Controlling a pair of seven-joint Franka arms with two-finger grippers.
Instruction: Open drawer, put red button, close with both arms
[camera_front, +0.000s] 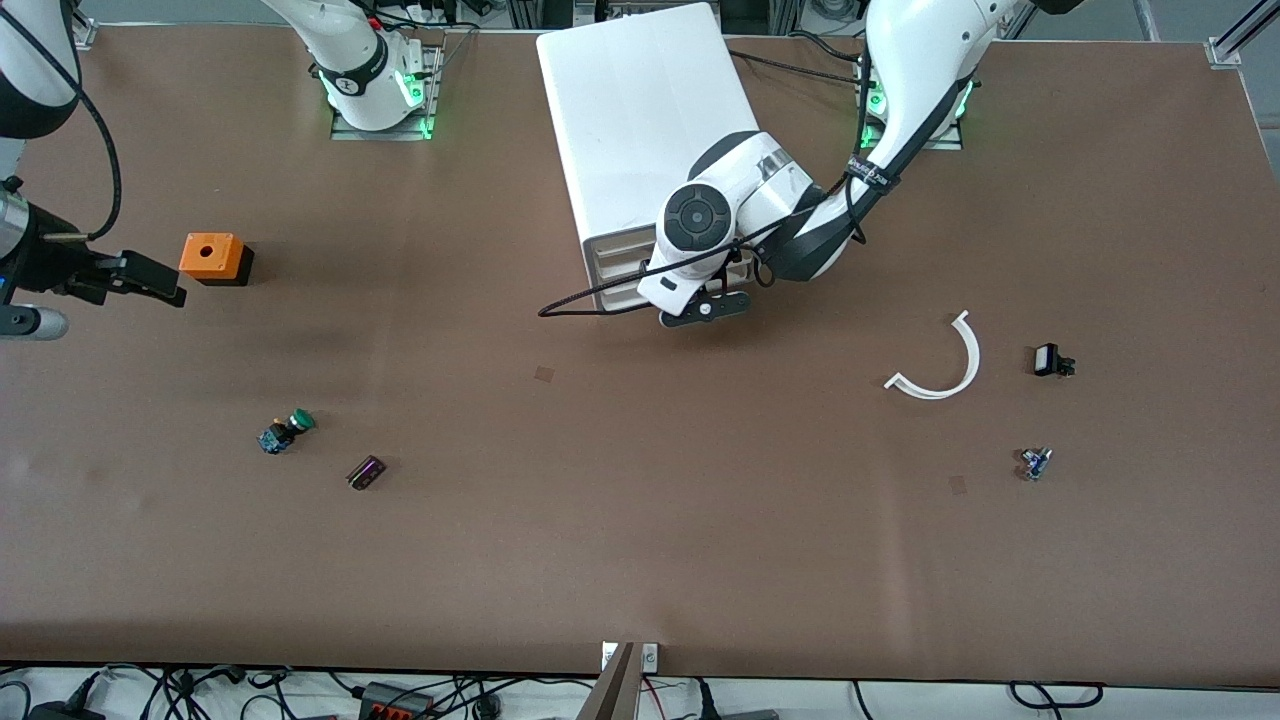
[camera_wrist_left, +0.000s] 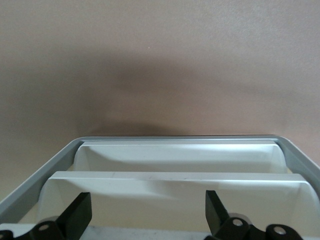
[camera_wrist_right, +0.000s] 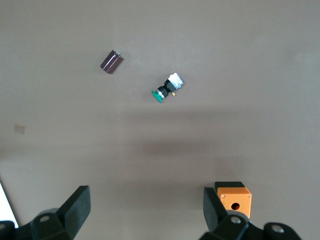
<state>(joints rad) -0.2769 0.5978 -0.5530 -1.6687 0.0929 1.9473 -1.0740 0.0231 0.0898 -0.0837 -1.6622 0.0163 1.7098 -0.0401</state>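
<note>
One brown table (camera_front: 640, 560) carries everything. One white cabinet (camera_front: 640, 120) stands on it, between the two arm bases, its front toward the front camera. Its drawers look pushed in. The drawer (camera_front: 615, 262) is the second from the top, partly hidden by the left arm's wrist.

There are two arms. The left arm (camera_front: 920, 90) bends down in front of the cabinet. The left gripper (camera_front: 703, 310) sits at the drawer fronts with its claw spread wide; the left wrist view shows two drawer lips between its fingers (camera_wrist_left: 77, 215). I cannot tell which drawer it is level with. The right arm (camera_front: 355, 50) waits at its own end of the table. The right gripper (camera_front: 150, 280) is in the air just beside the orange box (camera_front: 212, 257), its claw wide and holding nothing.

One white arc (camera_front: 940, 365) lies toward the left arm's end. Near it are one black part (camera_front: 1048, 360) and one blue part (camera_front: 1035, 462), which is too small to tell its cap colour.

Toward the right arm's end lie one green button (camera_front: 288, 432) and one dark purple part (camera_front: 366, 472), both nearer the front camera than the box.
</note>
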